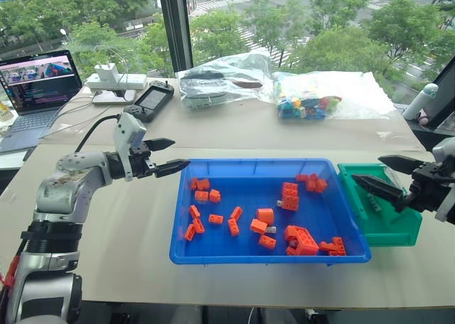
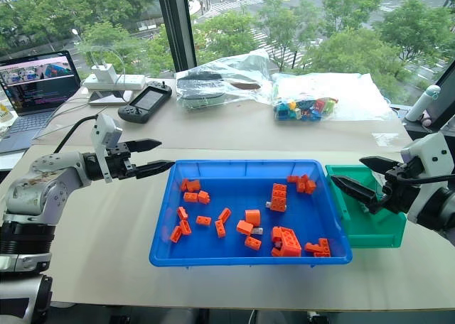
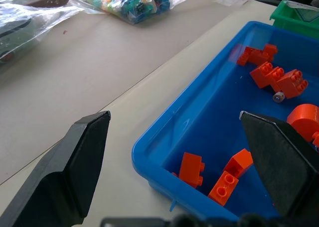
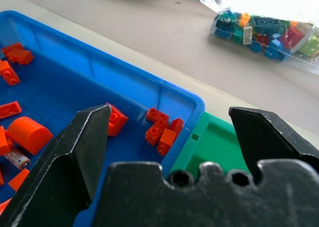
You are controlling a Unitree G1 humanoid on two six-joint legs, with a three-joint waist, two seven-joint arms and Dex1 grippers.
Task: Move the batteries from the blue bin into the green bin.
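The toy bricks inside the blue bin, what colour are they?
Orange. The toy bricks show best in the left eye view, scattered over the blue bin.

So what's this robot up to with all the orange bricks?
It is sorting batteries out of the blue bin, which is mostly full of orange toy bricks, into the green bin beside it. Right now neither hand holds anything: the left gripper hovers open at the blue bin's left edge, and the right gripper hangs open over the green bin. Two batteries lie among the bricks.

Orange bricks [image 2: 281, 196] in blue bin [image 2: 242, 168]
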